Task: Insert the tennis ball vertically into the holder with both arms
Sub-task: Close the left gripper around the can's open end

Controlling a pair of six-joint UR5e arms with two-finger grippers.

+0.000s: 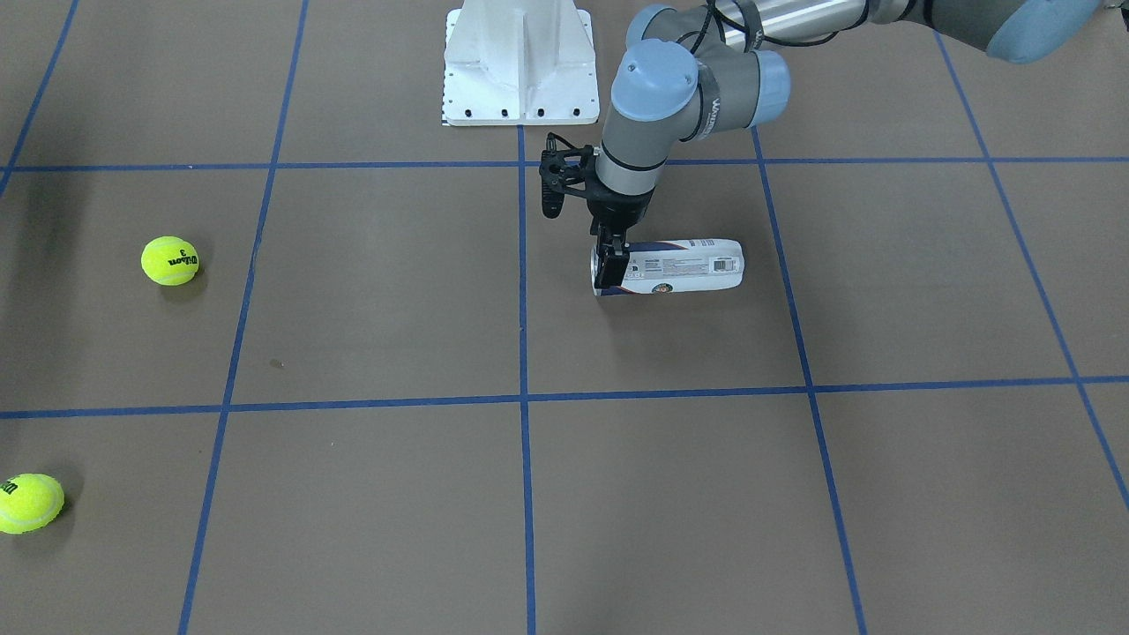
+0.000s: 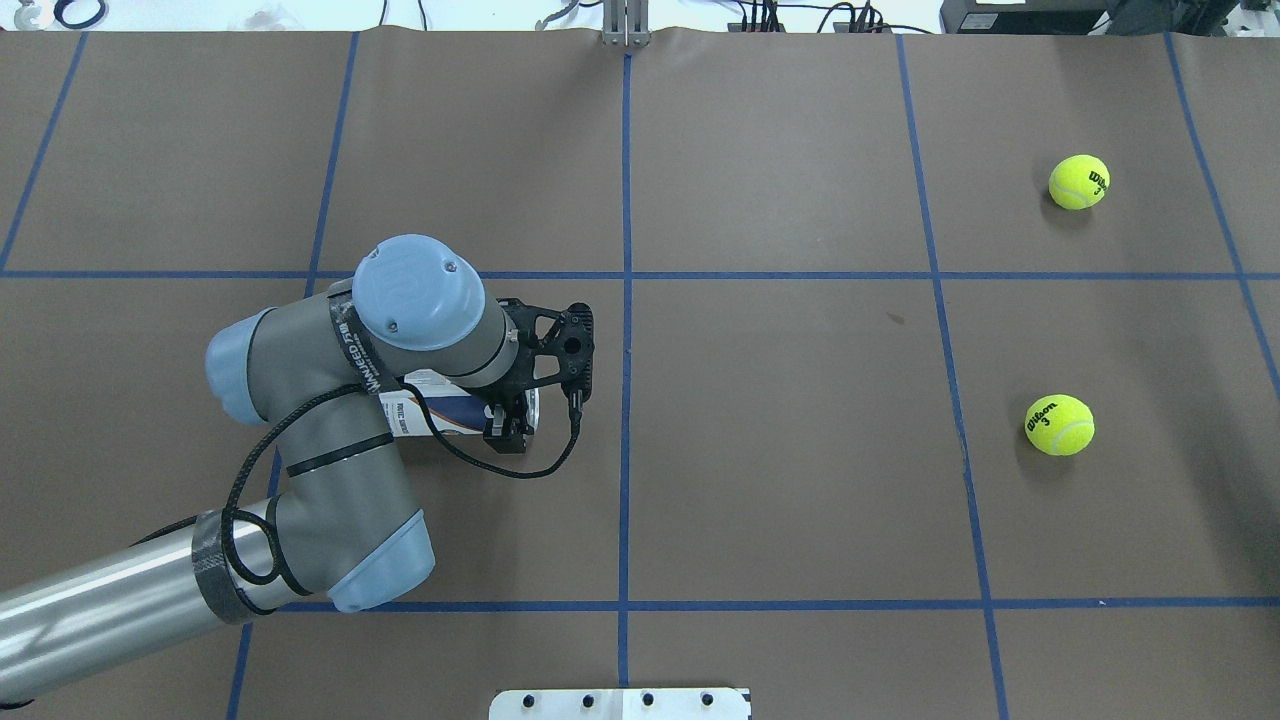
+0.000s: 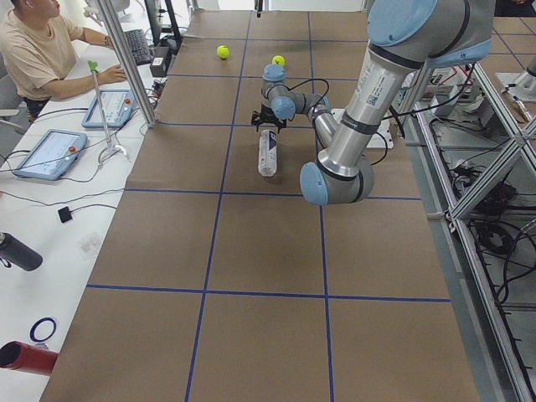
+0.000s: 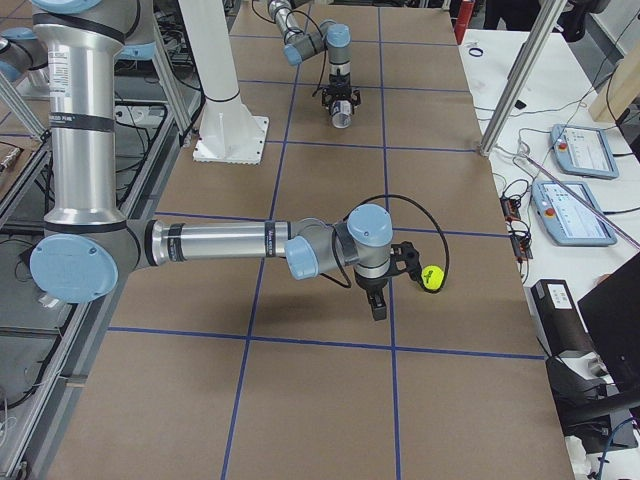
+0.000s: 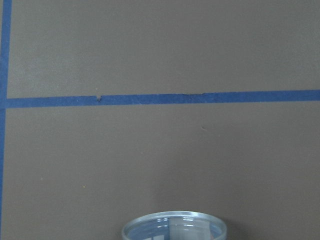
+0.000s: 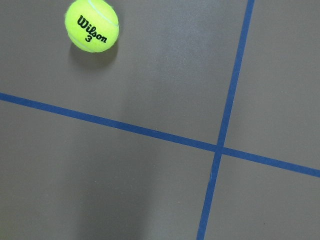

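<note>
The holder [image 1: 684, 265] is a clear tube with a white-and-navy label, lying on its side on the brown table. It also shows in the overhead view [image 2: 445, 410], mostly under my left arm. My left gripper [image 1: 611, 265] points straight down, its fingers open above the tube's silver rim end [image 5: 174, 225]. Two yellow tennis balls [image 2: 1079, 181] [image 2: 1059, 424] lie far to my right. My right gripper [image 4: 378, 305] hangs above the table beside one ball [image 4: 431, 277], which shows in the right wrist view [image 6: 92, 26]. I cannot tell whether it is open or shut.
The white bolted base [image 1: 520, 62] stands at the robot's side of the table. Blue tape lines [image 2: 626, 350] grid the brown surface. An operator [image 3: 33, 50] sits at a side desk with tablets, past the table's edge.
</note>
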